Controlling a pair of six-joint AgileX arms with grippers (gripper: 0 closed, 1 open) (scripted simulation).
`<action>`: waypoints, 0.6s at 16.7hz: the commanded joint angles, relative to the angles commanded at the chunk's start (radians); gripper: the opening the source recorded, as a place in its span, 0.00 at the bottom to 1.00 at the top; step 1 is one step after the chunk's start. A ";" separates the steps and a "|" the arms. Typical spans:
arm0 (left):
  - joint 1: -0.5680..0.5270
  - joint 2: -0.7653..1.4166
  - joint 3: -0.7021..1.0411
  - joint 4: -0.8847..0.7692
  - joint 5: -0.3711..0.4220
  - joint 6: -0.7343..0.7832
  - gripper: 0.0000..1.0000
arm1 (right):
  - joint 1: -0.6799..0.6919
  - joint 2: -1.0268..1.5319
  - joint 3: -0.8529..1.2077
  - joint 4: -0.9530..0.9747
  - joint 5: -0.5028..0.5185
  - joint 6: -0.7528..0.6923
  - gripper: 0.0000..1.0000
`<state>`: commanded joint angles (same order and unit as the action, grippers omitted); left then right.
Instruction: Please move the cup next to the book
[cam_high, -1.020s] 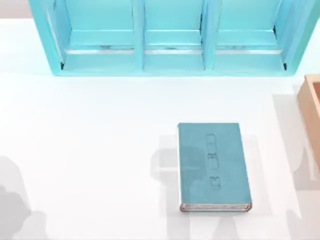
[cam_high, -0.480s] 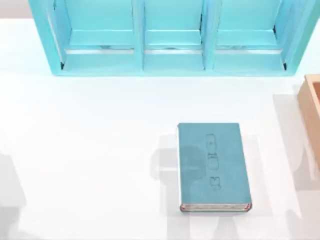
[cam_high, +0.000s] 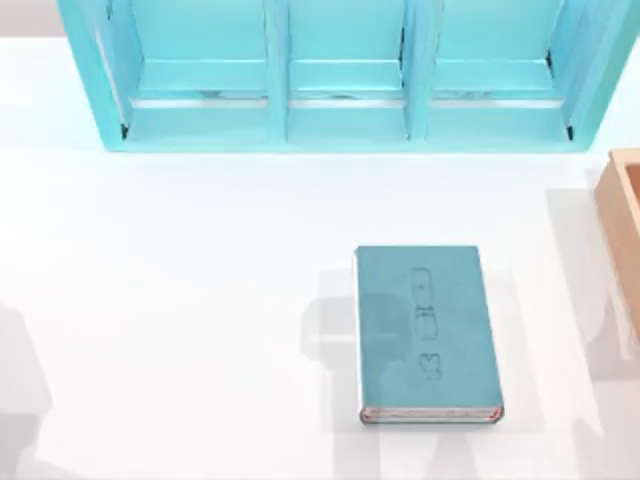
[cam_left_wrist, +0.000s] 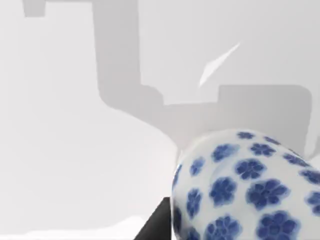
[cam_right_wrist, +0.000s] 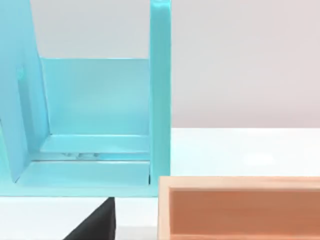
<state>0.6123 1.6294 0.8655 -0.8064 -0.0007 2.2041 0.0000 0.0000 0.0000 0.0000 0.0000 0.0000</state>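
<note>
The teal-blue rectangular hardcover book (cam_high: 428, 335) lay flat exactly where it had been a second before. Only the grey arm shadow far to the book's left had narrowed and shifted, so we judged that the left arm was on the move. In the left wrist view the small white cylindrical cup with blue flower dots (cam_left_wrist: 245, 190) sat right against the left gripper (cam_left_wrist: 155, 227) above the white table (cam_high: 200, 300). We could not tell whether that gripper had closed on it, and the cup was not yet beside the book. The table left of the book looked free. Behind the book stood the light-blue shelf unit (cam_high: 345, 75), and to its right the pale wooden box (cam_high: 625, 220), where the right gripper (cam_right_wrist: 95, 222) sat parked, its grip likewise unclear.
</note>
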 joint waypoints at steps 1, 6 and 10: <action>0.000 0.000 0.000 0.000 0.000 0.000 0.40 | 0.000 0.000 0.000 0.000 0.000 0.000 1.00; 0.000 0.000 0.000 0.000 0.000 0.000 0.02 | 0.000 0.000 0.000 0.000 0.000 0.000 1.00; 0.000 0.000 0.000 0.000 0.000 0.000 0.00 | 0.000 0.000 0.000 0.000 0.000 0.000 1.00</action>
<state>0.6123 1.6294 0.8655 -0.8064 -0.0007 2.2041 0.0000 0.0000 0.0000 0.0000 0.0000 0.0000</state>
